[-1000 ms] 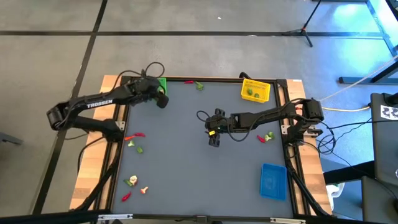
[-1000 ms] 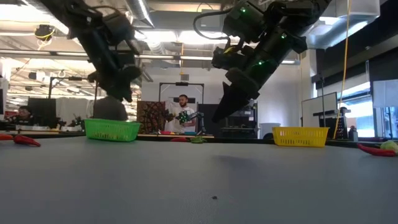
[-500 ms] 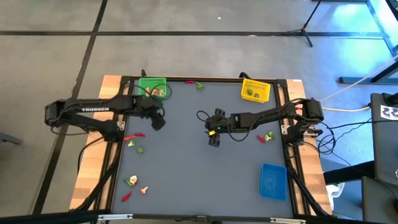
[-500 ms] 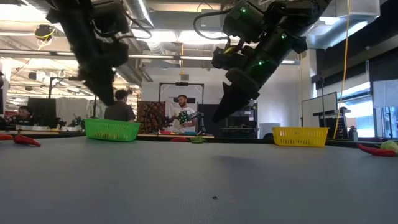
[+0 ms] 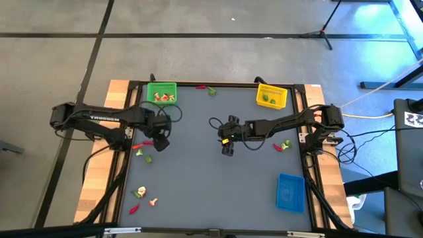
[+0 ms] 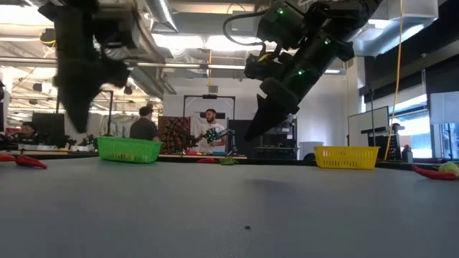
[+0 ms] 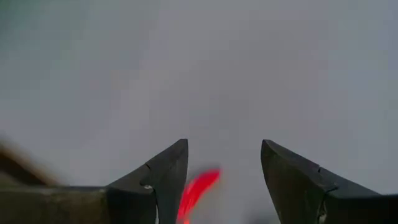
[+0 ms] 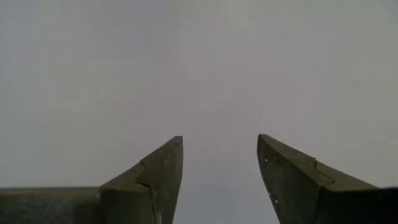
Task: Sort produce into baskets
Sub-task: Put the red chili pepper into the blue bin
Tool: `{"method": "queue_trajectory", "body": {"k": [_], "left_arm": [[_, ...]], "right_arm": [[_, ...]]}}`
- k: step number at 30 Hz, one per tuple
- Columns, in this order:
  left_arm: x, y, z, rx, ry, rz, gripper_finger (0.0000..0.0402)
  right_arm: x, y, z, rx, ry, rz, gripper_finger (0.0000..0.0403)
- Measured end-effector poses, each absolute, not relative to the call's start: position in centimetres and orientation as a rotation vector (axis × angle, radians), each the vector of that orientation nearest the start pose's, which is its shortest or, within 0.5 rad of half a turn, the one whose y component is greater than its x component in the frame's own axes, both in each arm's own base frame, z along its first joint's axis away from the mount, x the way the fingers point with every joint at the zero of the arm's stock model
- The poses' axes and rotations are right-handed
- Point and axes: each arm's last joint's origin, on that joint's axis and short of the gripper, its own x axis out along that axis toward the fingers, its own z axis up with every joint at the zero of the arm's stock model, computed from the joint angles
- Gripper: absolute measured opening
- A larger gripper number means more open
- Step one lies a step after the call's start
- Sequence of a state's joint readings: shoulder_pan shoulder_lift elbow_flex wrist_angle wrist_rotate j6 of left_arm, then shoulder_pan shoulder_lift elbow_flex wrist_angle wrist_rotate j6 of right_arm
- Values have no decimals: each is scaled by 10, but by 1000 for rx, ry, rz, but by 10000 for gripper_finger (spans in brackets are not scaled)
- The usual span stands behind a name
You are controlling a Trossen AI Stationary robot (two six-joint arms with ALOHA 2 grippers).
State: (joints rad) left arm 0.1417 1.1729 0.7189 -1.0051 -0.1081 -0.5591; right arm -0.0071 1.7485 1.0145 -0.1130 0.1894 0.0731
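At the high view's left, the left gripper (image 5: 160, 142) hangs with fingers spread over a red chili (image 7: 196, 191) (nothing held). The right gripper (image 5: 227, 149), mid-frame, gapes empty; green basket (image 5: 162, 92) upper left.

table (image 5: 198, 165): matt grey, smooth | frame (image 5: 119, 89): black metal | green basket (image 6: 129, 149): plastic mesh

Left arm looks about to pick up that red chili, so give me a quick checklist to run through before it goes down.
1. Left gripper jaws open and empty: ok.
2. Red chili lined up between the jaws in the left wrist view: ok.
3. Chili lying free on the mat, apart from the green piece: ok.
4. Height above the chili: cannot tell.
5. Right gripper parked mid-table, clear of the left arm: ok.
6. Green basket unobstructed: ok.
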Motion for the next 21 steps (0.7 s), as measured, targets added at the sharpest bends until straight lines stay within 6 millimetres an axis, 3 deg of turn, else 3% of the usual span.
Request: {"method": "queue_trajectory", "body": {"k": [8, 21], "left_arm": [[171, 27, 170, -411, 1739, 618, 198], [180, 27, 134, -402, 1897, 542, 198]], "right_arm": [[352, -8, 172, -9, 837, -215, 205], [352, -8, 172, -34, 841, -204, 205]]}}
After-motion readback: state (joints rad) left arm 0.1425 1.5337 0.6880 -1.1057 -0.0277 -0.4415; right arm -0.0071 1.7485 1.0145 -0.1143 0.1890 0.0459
